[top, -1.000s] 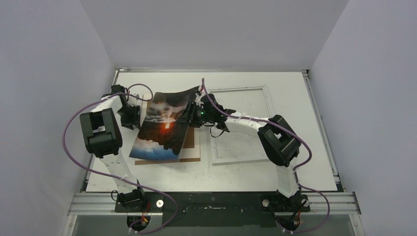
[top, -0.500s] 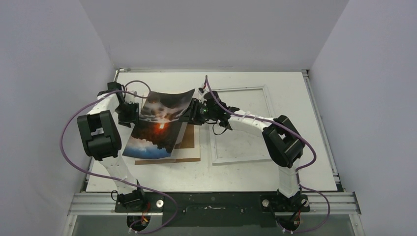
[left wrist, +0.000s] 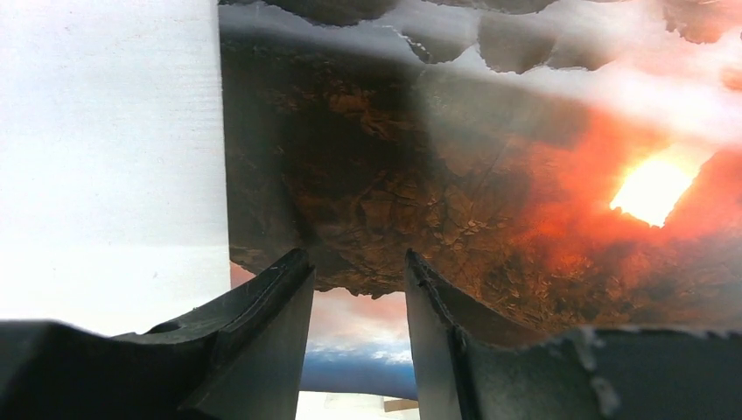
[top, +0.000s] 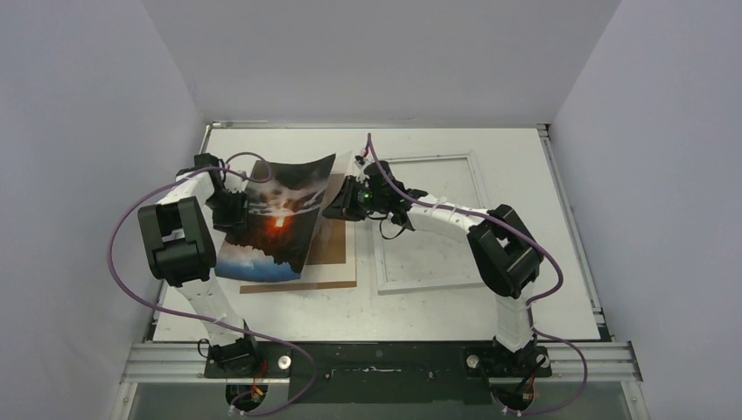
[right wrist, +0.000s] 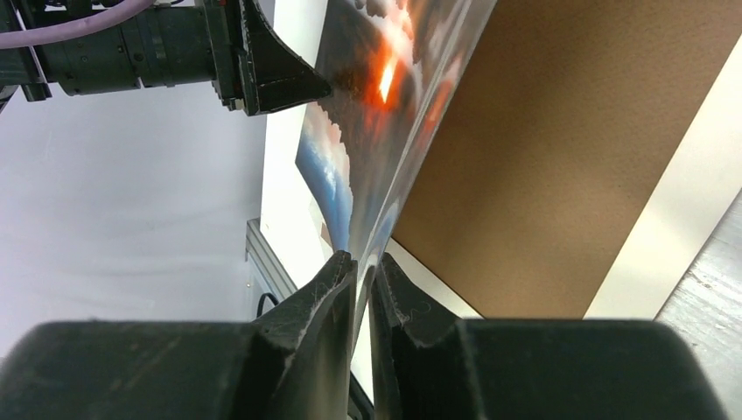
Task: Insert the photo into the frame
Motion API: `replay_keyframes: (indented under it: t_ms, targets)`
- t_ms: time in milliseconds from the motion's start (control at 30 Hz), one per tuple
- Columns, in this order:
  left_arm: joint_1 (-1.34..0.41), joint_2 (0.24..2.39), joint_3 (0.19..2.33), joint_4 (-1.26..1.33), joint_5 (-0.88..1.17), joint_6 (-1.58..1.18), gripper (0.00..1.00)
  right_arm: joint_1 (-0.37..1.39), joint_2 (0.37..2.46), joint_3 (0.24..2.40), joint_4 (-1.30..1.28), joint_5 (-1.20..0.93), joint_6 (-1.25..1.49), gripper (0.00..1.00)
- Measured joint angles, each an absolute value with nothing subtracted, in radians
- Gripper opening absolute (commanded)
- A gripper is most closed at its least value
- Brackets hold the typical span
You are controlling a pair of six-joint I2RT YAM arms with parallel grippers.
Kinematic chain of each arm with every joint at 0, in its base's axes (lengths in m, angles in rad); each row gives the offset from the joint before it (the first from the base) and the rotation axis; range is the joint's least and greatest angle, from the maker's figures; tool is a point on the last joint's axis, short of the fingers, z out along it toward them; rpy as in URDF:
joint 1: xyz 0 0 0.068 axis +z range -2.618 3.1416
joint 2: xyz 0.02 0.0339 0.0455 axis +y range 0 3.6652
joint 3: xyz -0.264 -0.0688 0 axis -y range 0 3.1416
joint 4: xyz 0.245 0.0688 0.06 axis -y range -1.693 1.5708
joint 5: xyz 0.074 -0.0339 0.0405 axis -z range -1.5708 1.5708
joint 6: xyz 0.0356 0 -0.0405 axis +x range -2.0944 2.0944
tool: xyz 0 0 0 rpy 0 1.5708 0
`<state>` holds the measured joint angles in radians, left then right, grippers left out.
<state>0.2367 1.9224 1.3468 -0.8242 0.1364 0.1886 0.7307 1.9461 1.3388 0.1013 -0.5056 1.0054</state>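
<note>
Right gripper point(right wrist: 365, 259): fingers pinched together on the edge of a clear sheet beside the photo point(top: 278, 223). The photo is raised, bowed and tilted above the brown board point(top: 337, 254). Left gripper point(left wrist: 355, 255): fingers apart at the photo's left side; contact unclear. The frame point(top: 424, 157) lies flat on the table point(top: 437, 311), right of the board.

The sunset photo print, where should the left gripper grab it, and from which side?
Its free left edge, approached edge-on from the left, one finger on each face. The thin sunset photo print is lifted and bowed, a clear sheet beside it pinched by the right gripper; the open left gripper faces its picture side.
</note>
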Motion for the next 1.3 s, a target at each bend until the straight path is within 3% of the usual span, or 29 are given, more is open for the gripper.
replay_keyframes:
  t_ms: [100,467,833,1100,1300]
  targets:
    - [0.237,1.922,1.342,-0.818,0.136,0.190,0.41,0.725,1.946,1.339,0.090,-0.505,1.002,0.05]
    - [0.239,1.922,1.334,-0.821,0.145,0.194,0.41,0.673,1.930,1.395,-0.152,-0.477,0.887,0.05]
    - [0.206,1.922,1.313,-0.817,0.145,0.192,0.42,0.449,1.638,1.513,-0.416,-0.448,0.741,0.05]
    - [0.078,1.901,1.385,-0.863,0.144,0.159,0.52,0.233,1.524,1.592,-0.580,-0.423,0.657,0.06]
    - [-0.161,1.888,1.551,-0.886,0.148,0.087,0.54,0.076,1.447,1.642,-0.694,-0.402,0.617,0.06]
